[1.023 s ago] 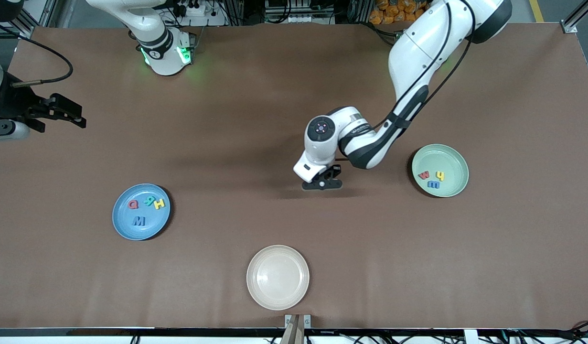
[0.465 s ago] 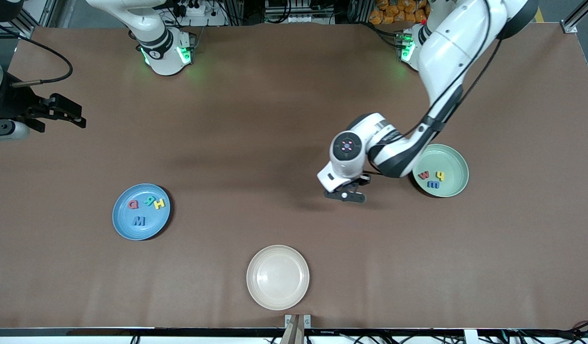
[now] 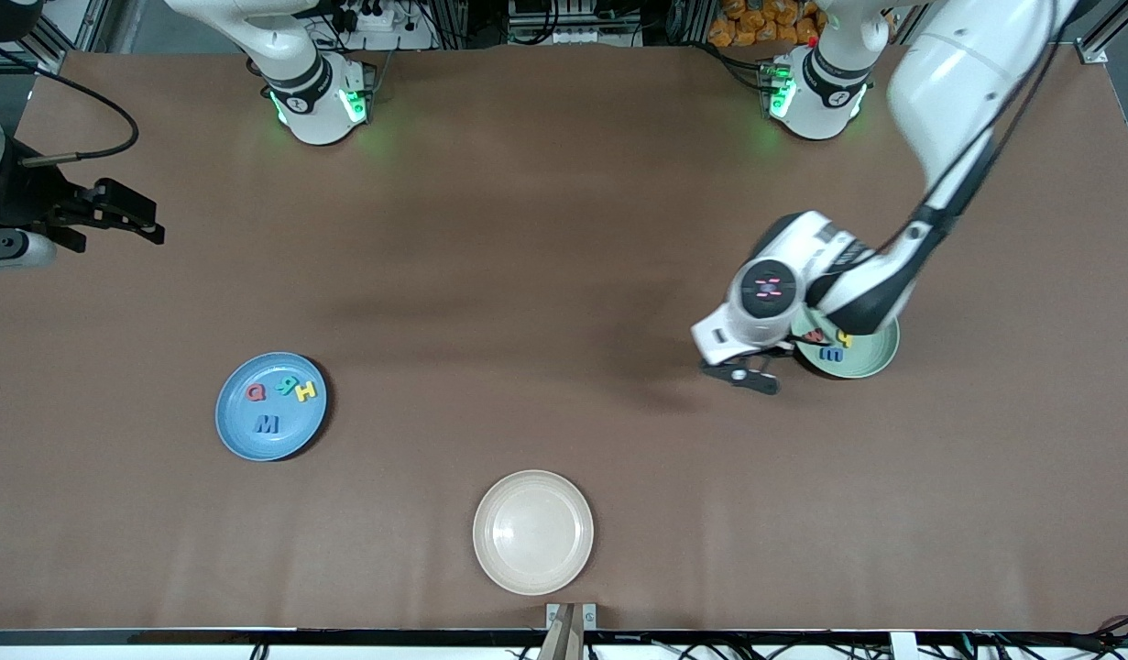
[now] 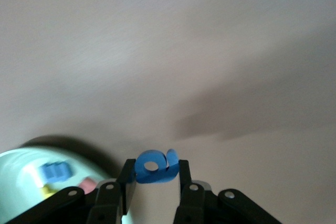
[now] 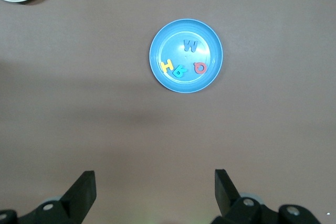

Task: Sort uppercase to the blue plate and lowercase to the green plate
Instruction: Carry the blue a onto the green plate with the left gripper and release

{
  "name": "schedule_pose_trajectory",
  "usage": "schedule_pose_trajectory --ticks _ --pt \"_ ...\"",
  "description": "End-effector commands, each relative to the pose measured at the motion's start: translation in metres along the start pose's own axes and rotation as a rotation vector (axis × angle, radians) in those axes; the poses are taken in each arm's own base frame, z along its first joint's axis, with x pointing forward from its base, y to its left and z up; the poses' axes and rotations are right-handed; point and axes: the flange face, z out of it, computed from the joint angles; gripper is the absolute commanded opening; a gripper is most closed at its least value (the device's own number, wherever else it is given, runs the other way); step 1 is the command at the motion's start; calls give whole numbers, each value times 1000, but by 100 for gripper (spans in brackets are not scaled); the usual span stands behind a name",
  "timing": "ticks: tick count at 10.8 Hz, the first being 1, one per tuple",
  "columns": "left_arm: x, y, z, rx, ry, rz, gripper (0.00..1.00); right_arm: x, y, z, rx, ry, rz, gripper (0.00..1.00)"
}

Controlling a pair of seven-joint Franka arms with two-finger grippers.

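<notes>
The left claw (image 4: 153, 179) hangs over bare surface (image 3: 564, 275) just beside the green plate (image 3: 870, 359), clamped on a blue rounded lowercase letter (image 4: 154, 167). The arm hides much of that plate and its letters. The right claw (image 5: 153, 187), spread wide, waits over bare table at the left edge, away from the blue plate (image 3: 238, 431) holding four uppercase letters (image 3: 281, 399). A cream plate (image 3: 532, 531) sits nearest the front camera.

Bright, even light from above. A soft dark shadow lies on the table (image 3: 564, 275) under the left arm. The left wrist view is blurry; the green plate (image 4: 16, 182) looks smeared.
</notes>
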Motion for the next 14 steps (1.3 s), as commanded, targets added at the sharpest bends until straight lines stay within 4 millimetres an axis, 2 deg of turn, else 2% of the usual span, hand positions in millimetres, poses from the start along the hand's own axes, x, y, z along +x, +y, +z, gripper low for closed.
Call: schedule_pose_trajectory --ticks 1,2,4,5,7,8,10,11,13,14 --pt "-40 -65 -3 28 -17 82 0 -3 1 -6 15 0 -8 100" --pt "-53 -92 -2 29 -27 111 0 -3 0 -6 15 0 -9 100" --pt "-77 -145 20 -33 -50 117 0 -3 0 -6 17 0 -9 100" --pt "-85 -154 34 -68 -49 95 0 -2 0 -5 17 -4 -9 100" --pt "-88 -156 47 -140 -25 51 0 -3 -1 -3 17 -9 -10 100" --pt "-86 -159 46 -144 -19 40 7 -2 -2 -2 17 -11 -12 100" --pt "-78 -166 31 -174 8 -14 45 -2 -3 -2 17 -11 -12 100" --pt "-72 -176 18 -175 32 -32 56 -1 -3 -1 17 -12 -13 100" --pt "-62 -199 -14 -177 63 -82 64 -2 -3 0 17 -17 -13 100" --pt "-58 -215 -42 -183 66 -123 68 -2 -3 1 17 -19 -13 100"
